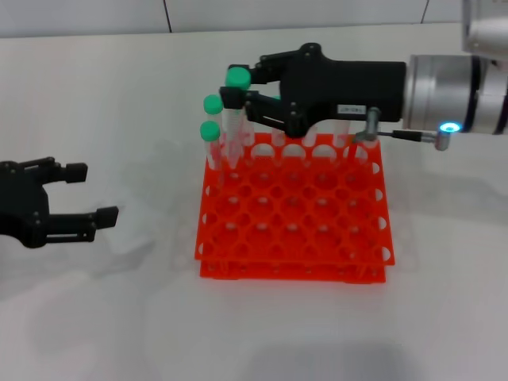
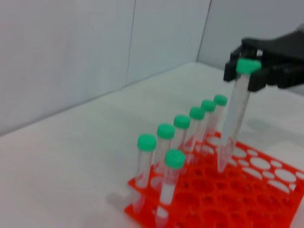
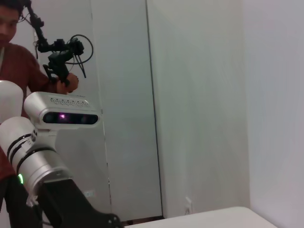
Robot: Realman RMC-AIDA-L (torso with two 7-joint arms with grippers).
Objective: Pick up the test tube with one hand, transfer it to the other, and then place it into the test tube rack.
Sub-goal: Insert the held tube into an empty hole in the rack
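Right gripper point(image 1: 235, 97) pinching test tube point(image 2: 232, 128) (tip over rack point(image 1: 294, 214)), left gripper point(image 1: 83, 193) idle

- Looking like a robotics lab: an orange test tube rack point(image 1: 292, 214) is sitting on a bare white table point(image 1: 119, 317).
- Plain white wall panels point(image 3: 199, 95) are standing behind, a person point(image 3: 19, 66) handling camera gear.

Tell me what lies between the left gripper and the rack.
Only bare white table shows in the head view between the open left gripper and the test tube rack.
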